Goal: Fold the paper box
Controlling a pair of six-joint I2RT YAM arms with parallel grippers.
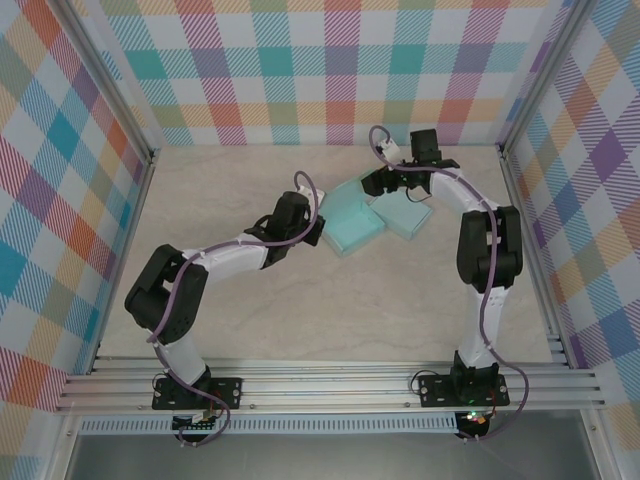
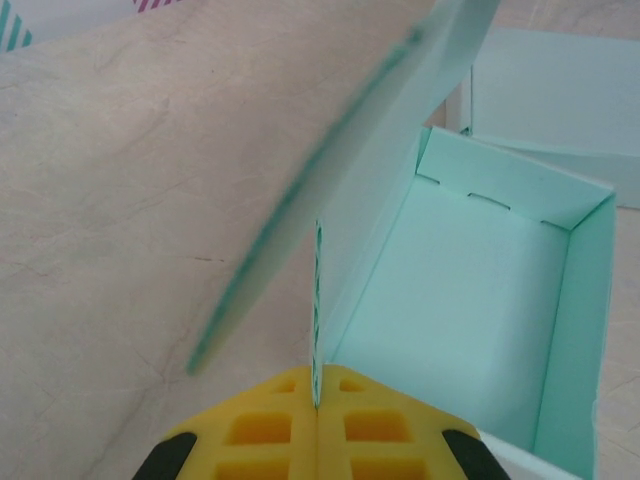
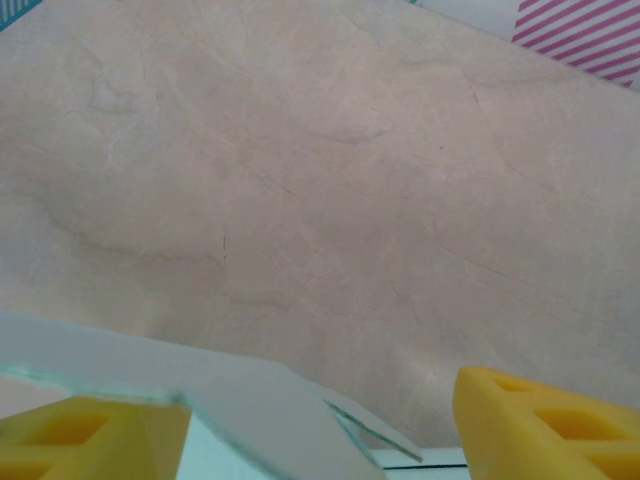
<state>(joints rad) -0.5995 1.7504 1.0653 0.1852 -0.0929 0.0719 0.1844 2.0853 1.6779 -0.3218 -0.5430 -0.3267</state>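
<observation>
A: Any writing on the paper box point(image 1: 355, 228)?
B: None that can be read; its mint panels are plain.
A: And the walls point(image 1: 340, 70), or the table point(image 1: 300, 310)?
B: Only a coloured check pattern on the walls and marble veining on the table. No letters or numbers.

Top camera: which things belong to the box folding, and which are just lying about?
Job in hand:
paper box
left gripper, shut on the box's edge
right gripper, open at the box

Not part of it, just surroundings:
table
checked walls
metal rails
</observation>
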